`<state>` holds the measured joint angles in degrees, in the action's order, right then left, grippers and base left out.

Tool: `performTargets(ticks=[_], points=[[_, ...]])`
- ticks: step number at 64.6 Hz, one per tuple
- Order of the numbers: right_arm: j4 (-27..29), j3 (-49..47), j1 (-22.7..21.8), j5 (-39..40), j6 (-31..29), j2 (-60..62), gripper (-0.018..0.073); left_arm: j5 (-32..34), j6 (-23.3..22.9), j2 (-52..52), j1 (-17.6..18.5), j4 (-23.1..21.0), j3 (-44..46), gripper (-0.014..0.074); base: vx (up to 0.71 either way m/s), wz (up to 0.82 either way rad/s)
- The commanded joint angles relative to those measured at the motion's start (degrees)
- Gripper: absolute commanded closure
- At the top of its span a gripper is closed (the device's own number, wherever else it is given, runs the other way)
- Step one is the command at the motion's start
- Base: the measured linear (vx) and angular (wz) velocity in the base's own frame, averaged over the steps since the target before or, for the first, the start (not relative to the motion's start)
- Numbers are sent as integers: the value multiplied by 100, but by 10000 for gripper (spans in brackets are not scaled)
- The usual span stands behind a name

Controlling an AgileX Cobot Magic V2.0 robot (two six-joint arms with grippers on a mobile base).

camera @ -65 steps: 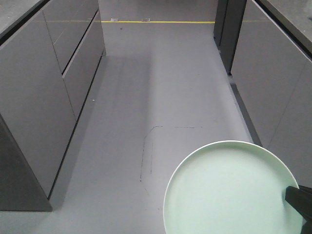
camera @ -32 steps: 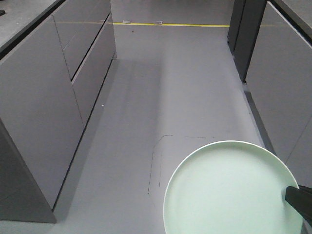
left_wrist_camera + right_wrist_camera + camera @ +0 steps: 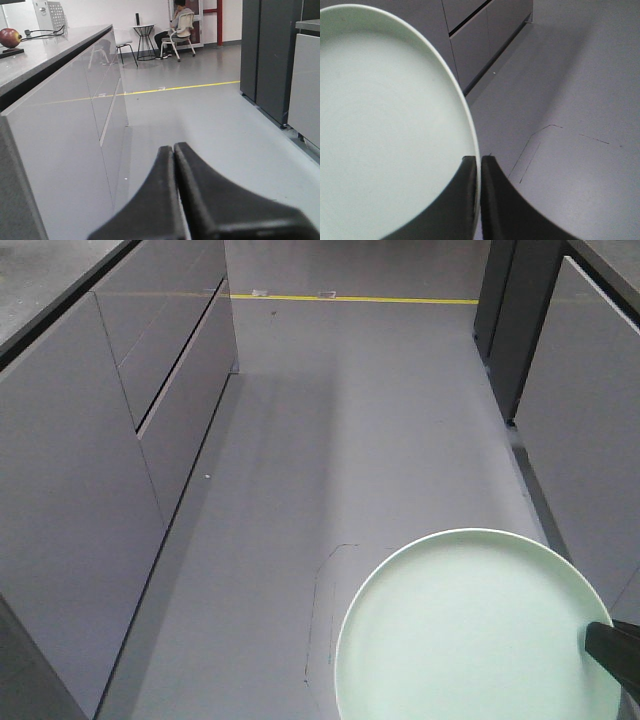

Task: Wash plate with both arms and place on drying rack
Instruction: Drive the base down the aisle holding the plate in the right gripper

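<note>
The grey floor (image 3: 350,420) and cabinets (image 3: 90,470) have shifted over the last second, so your base is travelling. Your right end effector (image 3: 480,165) stays clamped on the plate (image 3: 470,630) rim above the floor. The left end effector (image 3: 173,148) is pressed together, empty.

Plate (image 3: 470,635) smooth, faint sheen; cabinet fronts (image 3: 70,145) glossy, reflective.

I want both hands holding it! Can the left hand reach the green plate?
Probably yes: the plate hangs over the floor, pinched at its rim by the right hand. The left hand is shut, empty.
</note>
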<state>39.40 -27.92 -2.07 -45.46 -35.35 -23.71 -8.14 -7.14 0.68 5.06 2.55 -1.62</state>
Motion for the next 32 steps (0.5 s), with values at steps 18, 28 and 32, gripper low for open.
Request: performTargets(ticks=[18,28,32], points=[[215,-152,-38,309,1,-36,561,388,-40,73,42,-8,157,603,27,-2],[215,-152,-38,309,1,-36,561,388,-40,73,42,-8,157,603,28,-2],[215,-152,-38,309,1,-36,561,388,-40,73,42,-8,157,603,29,-3]])
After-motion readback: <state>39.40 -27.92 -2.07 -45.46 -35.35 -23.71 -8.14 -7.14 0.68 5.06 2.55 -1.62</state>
